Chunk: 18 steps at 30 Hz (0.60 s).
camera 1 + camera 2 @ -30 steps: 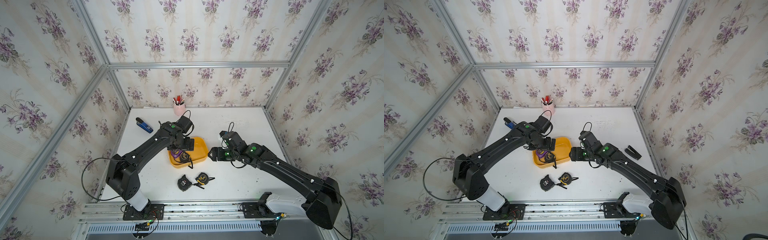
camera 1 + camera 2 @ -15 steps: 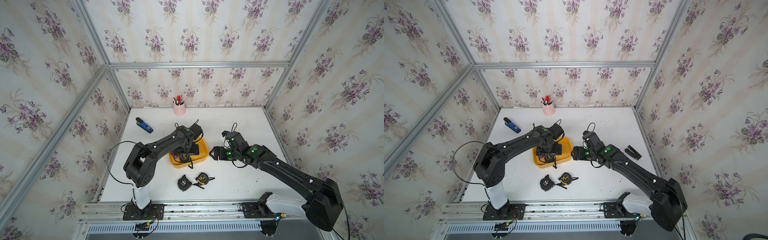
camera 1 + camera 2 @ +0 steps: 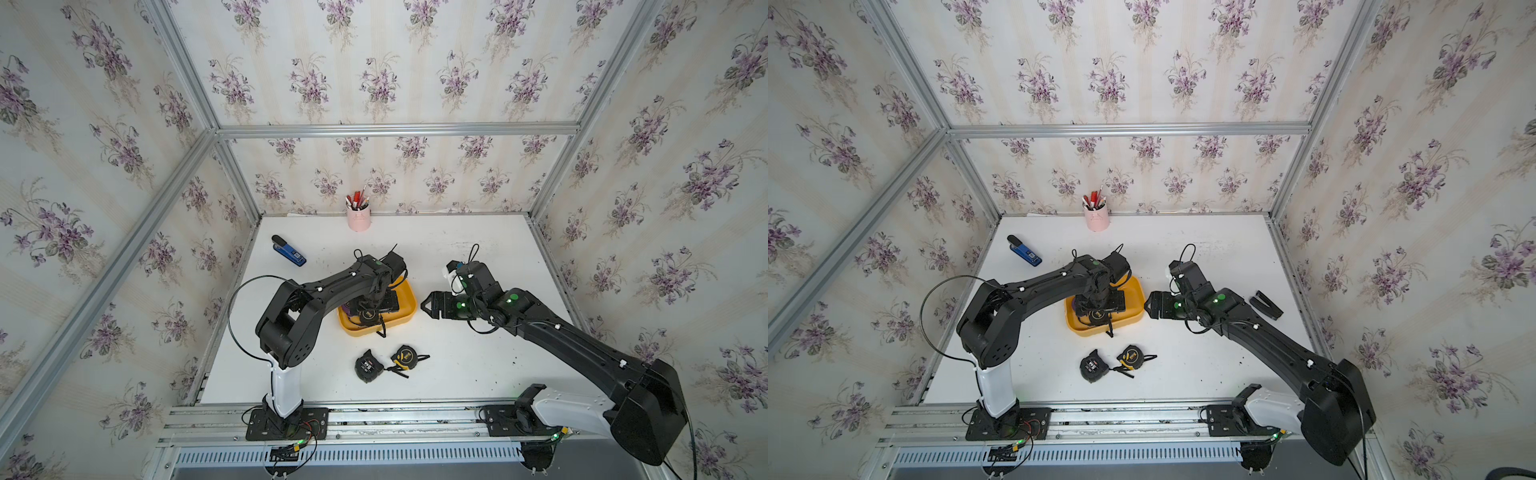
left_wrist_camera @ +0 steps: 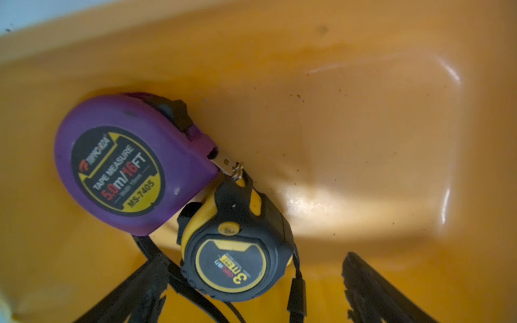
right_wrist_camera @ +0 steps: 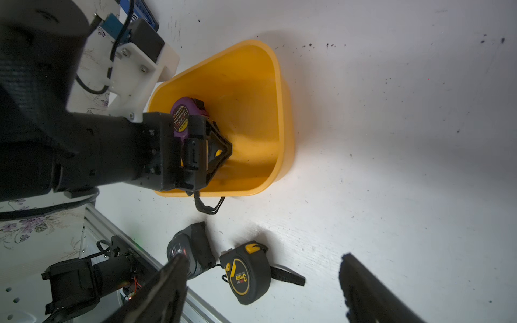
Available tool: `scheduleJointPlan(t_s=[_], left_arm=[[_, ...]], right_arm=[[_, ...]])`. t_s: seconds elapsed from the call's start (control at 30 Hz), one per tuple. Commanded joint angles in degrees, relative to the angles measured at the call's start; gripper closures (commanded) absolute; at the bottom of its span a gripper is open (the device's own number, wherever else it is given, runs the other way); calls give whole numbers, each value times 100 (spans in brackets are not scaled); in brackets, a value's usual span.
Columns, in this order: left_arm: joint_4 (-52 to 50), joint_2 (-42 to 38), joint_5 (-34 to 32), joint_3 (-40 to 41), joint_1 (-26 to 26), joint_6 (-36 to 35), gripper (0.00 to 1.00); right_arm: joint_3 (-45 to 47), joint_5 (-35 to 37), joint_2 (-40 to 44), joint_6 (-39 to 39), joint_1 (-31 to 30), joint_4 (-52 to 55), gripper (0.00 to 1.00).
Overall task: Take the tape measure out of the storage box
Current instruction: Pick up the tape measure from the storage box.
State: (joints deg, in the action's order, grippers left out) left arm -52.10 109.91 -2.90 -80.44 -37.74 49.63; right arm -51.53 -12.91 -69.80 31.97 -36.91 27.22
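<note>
Now, left tool (image 4: 254, 255) open down in box (image 4: 363, 112), yellow tape measure (image 4: 232, 260) between its fingers (image 4: 369, 285), right tool (image 3: 426, 305) open, empty, beside box.

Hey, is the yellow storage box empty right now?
No, a purple tape measure and a black-and-yellow tape measure lie side by side inside the storage box.

Glossy plastic storage box (image 4: 363, 125), matt table (image 3: 457, 249)

The left tool (image 4: 254, 257) pointed steeply down from a bent wrist, jaws wide apart; the right tool (image 3: 428, 306) slanted down, jaws parted, facing the left arm (image 3: 332, 286).
</note>
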Motion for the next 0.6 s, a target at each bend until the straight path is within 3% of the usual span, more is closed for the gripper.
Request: scheduleJointPlan(t_s=[0.0, 0.57], left_arm=[[188, 65, 206, 110, 115, 143, 0], [713, 189, 684, 500, 338, 180, 1]], right_arm=[[-16, -21, 33, 4, 8, -102, 13], [-75, -81, -91, 87, 39, -106, 13]])
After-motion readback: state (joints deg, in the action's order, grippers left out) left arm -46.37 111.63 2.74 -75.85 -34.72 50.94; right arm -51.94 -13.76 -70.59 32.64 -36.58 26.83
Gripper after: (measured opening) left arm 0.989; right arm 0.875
